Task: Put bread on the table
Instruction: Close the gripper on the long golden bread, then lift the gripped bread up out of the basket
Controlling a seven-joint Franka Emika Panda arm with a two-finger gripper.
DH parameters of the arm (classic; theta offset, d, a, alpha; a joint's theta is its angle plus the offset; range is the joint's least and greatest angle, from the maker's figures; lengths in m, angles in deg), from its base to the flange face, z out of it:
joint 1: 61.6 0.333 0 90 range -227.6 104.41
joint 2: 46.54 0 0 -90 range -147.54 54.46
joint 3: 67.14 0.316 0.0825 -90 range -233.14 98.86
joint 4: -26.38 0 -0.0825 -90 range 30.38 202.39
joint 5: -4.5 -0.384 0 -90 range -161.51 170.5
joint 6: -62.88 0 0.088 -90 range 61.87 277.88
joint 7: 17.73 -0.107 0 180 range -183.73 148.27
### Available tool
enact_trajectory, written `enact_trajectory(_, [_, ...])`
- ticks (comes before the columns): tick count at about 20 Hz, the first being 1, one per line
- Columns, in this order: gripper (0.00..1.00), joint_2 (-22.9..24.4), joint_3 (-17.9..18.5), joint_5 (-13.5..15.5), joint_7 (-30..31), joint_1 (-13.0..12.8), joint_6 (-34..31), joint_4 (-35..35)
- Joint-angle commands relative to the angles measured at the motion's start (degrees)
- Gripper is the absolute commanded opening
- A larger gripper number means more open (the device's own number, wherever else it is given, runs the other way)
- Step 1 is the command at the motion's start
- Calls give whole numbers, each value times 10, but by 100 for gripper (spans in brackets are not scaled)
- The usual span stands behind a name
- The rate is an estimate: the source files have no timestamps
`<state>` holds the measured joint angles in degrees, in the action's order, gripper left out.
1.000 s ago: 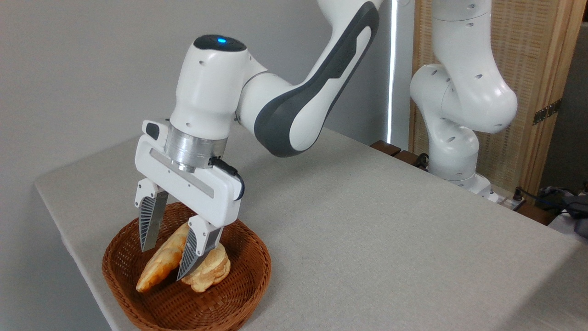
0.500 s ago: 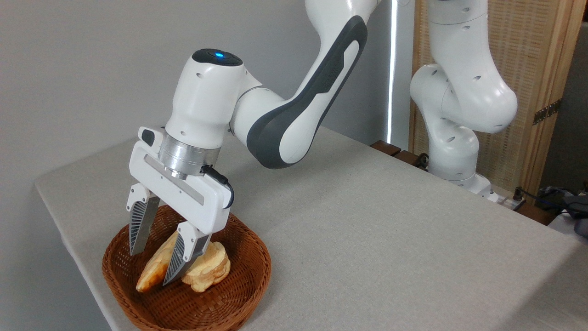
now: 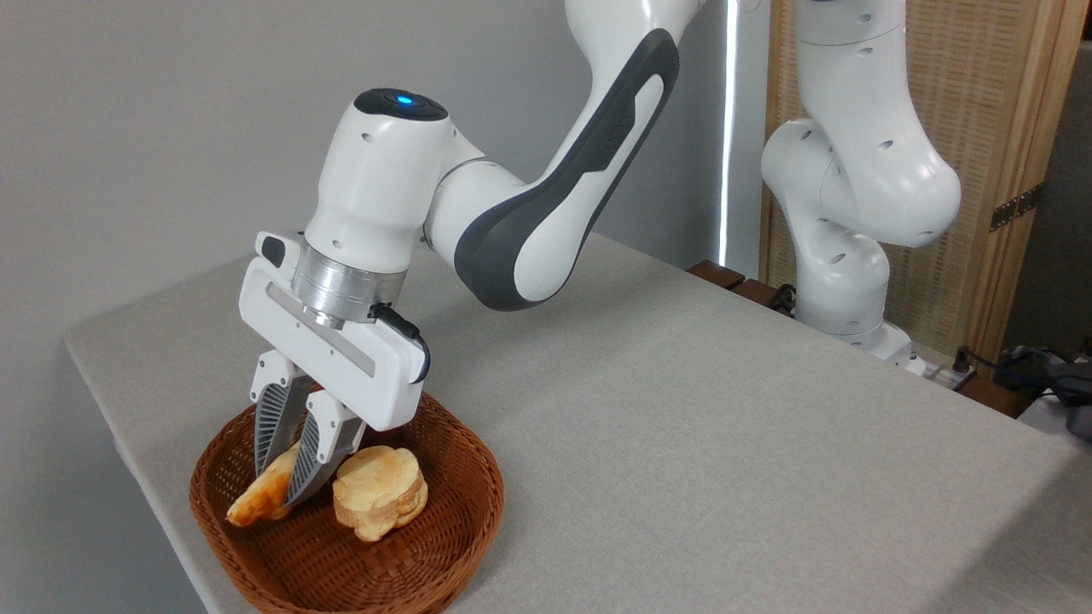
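The bread (image 3: 256,501), a long golden-brown pastry, lies tilted inside the brown wicker basket (image 3: 444,537) at the front left of the table (image 3: 682,443). My gripper (image 3: 277,486) reaches down into the basket with its two ribbed fingers (image 3: 269,426) closing on the pastry's upper part, which they hide. Only the pastry's lower pointed end shows, close to the basket's left inner wall.
A round pale-golden bun (image 3: 380,492) sits in the basket just right of the fingers, apart from the pastry. The arm's white base (image 3: 840,281) stands at the table's far right edge. Cables and dark items (image 3: 1054,379) lie off the table at right.
The fingers have begun to close from wide apart onto the pastry. The pastry has shifted left, away from the bun, and the bun now shows in full.
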<state>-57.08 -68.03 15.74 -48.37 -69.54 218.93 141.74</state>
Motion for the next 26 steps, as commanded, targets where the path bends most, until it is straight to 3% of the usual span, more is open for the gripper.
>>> enact_trajectory(1, [19,1,-2,3,-6,1,10,0])
enact_trajectory(16, [19,25,4,5,-1,3,0,0])
enact_trajectory(26, [21,123,40,6,3,5,-156,0])
